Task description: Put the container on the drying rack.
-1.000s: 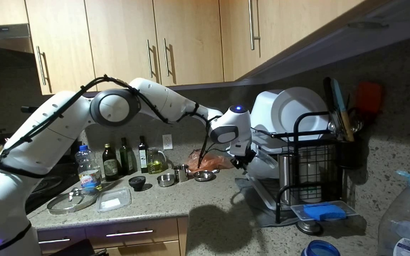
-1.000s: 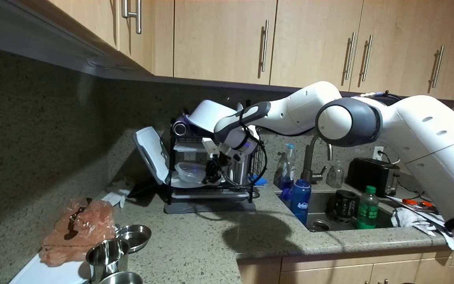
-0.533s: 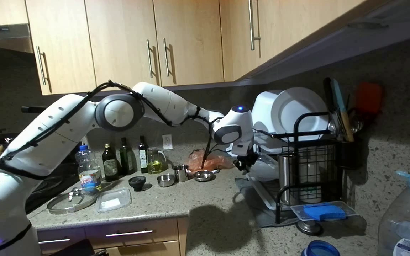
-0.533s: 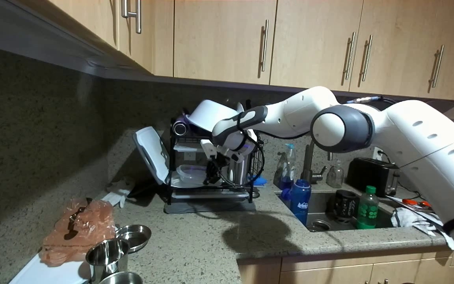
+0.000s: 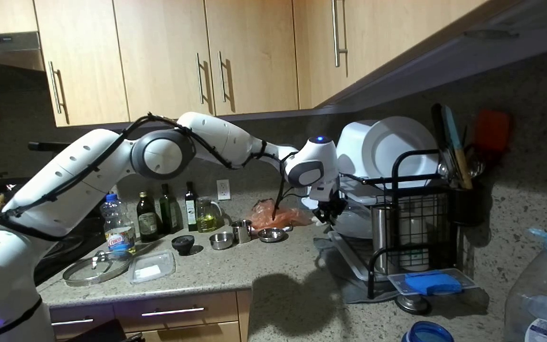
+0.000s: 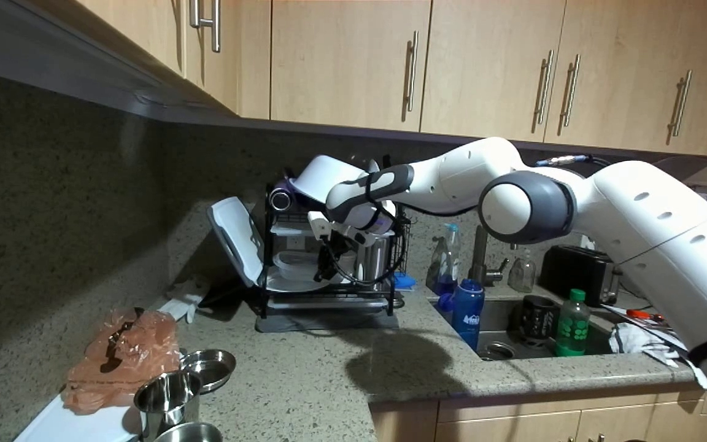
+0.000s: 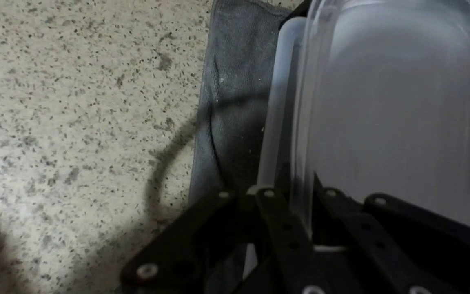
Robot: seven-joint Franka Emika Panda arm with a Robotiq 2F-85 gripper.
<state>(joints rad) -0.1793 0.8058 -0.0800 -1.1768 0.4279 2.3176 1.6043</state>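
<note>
The hand (image 7: 298, 196) pinches one wall of a clear plastic container (image 7: 398, 114): in the wrist view its jaws stand close together with that wall caught between them, and the container spreads away toward two o'clock. A grey cloth (image 7: 235, 94) lies at eleven o'clock from the hand, with the speckled tabletop (image 7: 96, 102) beyond it at ten. The container is inside the black drying rack (image 5: 395, 190), between the upper and lower shelves, nearly level, over a pale dish (image 6: 292, 284); whether the two touch I cannot tell. In both exterior views a steel bottle (image 5: 381, 237) stands in the rack near it. On the upper shelf a white bowl (image 6: 324, 178) sits tilted, with a purple cup (image 6: 281, 198) at its eight o'clock, and in an exterior view a white plate (image 5: 401, 147) stands on edge there. A white board (image 6: 237, 239) leans at the rack's nine o'clock side, and a blue sponge (image 5: 432, 283) lies at its five o'clock. From the hand, a clear lid (image 5: 152, 268) lies flat on the tabletop at eight o'clock. From the rack, an orange bag (image 6: 123, 362) rests at eight o'clock with a shallow steel pan (image 6: 209, 369) just beside it, and a black mug (image 6: 537, 316) is in the sink (image 6: 501, 322) at four.
</note>
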